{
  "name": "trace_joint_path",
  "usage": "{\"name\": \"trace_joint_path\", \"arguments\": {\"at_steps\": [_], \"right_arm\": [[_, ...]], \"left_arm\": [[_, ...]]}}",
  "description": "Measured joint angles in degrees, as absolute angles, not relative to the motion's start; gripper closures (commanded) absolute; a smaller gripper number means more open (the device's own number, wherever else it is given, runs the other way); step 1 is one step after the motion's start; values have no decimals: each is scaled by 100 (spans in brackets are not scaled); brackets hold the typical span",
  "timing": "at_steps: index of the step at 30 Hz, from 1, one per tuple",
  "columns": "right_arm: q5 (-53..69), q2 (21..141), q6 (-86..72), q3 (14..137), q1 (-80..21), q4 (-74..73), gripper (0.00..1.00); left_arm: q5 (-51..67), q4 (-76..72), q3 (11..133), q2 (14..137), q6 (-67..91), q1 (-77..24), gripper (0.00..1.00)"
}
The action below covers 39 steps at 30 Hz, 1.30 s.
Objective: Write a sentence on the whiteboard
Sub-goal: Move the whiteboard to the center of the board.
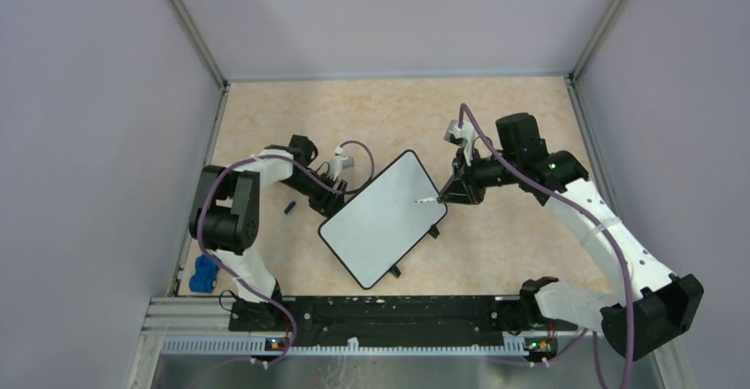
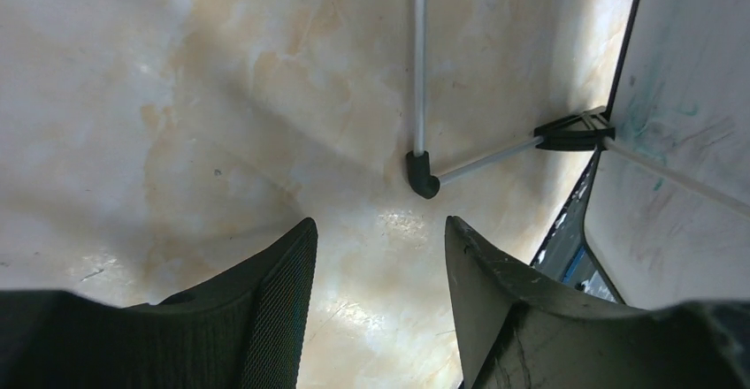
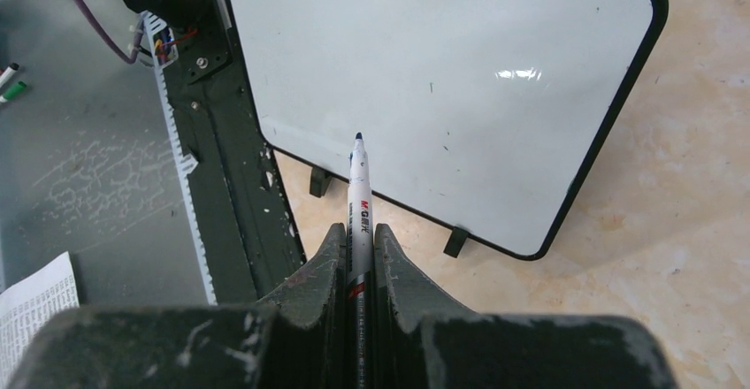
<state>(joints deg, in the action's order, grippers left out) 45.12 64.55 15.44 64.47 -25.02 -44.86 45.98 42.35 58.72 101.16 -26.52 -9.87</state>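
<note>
On the table [image 1: 513, 124], centre, the whiteboard [image 1: 382, 217] lies face-up, skewed, blank (no lettering yet). Clamped in the right gripper [image 3: 358, 240], the marker [image 3: 360, 181] points over the board's right side; the left gripper [image 2: 380, 256] stands apart, empty, beside the frame. Best: lower gently, press lightly, brace the frame.

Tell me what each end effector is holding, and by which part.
The right end effector clamps a marker by its barrel, the tip end sticking out toward the whiteboard. The left end effector stands open, holding nothing.
</note>
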Motion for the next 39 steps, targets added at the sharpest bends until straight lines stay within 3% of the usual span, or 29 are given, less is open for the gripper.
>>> {"name": "trace_joint_path", "arguments": {"at_steps": [19,24,33,39], "right_arm": [[4431,6455,1542,6447,-2502,-4523,100],[4421,6455,1540,6447,-2502,-4523,100],[4397,6455,1540,6447,-2502,-4532,100],[4372,6455,1533,6447,-2502,-4539,100]], "left_arm": [[5009,5559,6292,10578,-3966,-1122,53],[5068,5570,6326,10663,-3970,-1367,65],[5109,5253,6364,10763,-3726,-1568,66],[4982,4969,6486,10624,-3221,-1094,60]]}}
